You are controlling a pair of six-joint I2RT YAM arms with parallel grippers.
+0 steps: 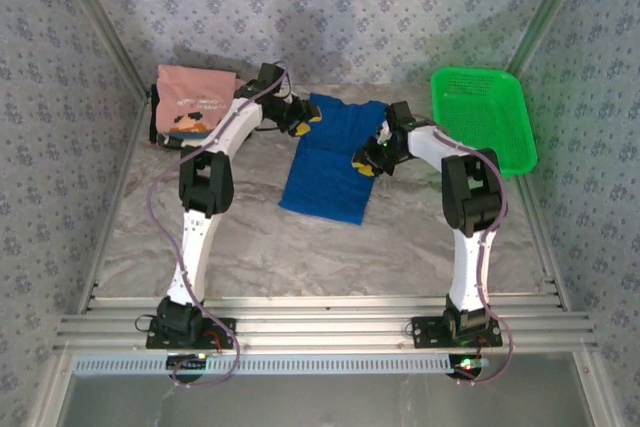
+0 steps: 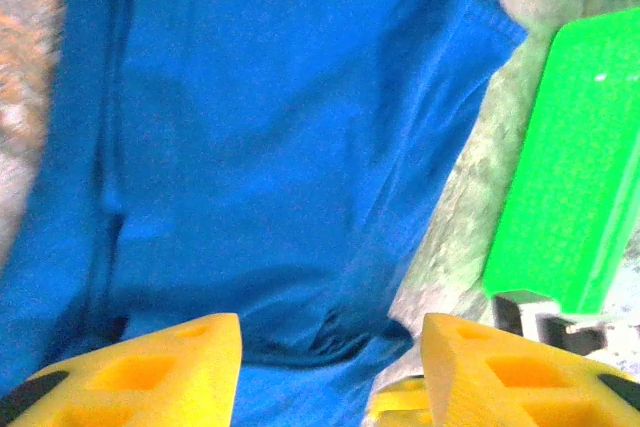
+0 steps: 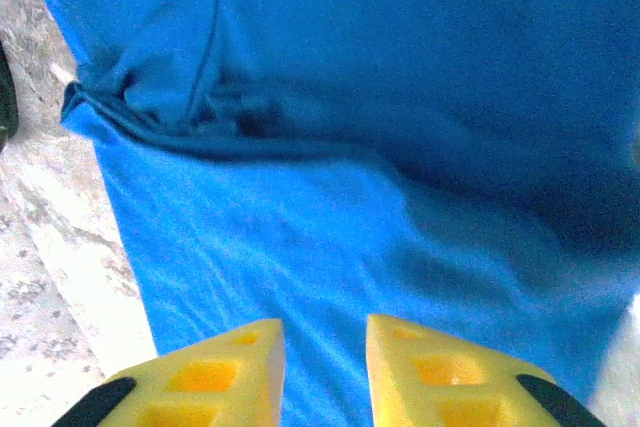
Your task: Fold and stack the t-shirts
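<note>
A royal-blue t-shirt (image 1: 328,159) lies folded into a long strip at the middle of the table. A salmon-pink t-shirt (image 1: 192,105) with white lettering sits folded at the back left. My left gripper (image 1: 305,119) hovers over the blue shirt's far left corner. In the left wrist view its yellow fingers (image 2: 170,367) stand well apart above a creased hem of blue cloth (image 2: 280,147), gripping nothing. My right gripper (image 1: 368,162) is at the blue shirt's right edge. Its fingers (image 3: 215,377) stand a little apart over the blue cloth (image 3: 350,227), with nothing between them.
A green plastic mesh basket (image 1: 485,117) stands at the back right, and its green side (image 2: 570,177) shows just past the blue shirt's edge. Patterned walls close in the marbled table (image 1: 300,247) on three sides. A metal rail runs along the near edge.
</note>
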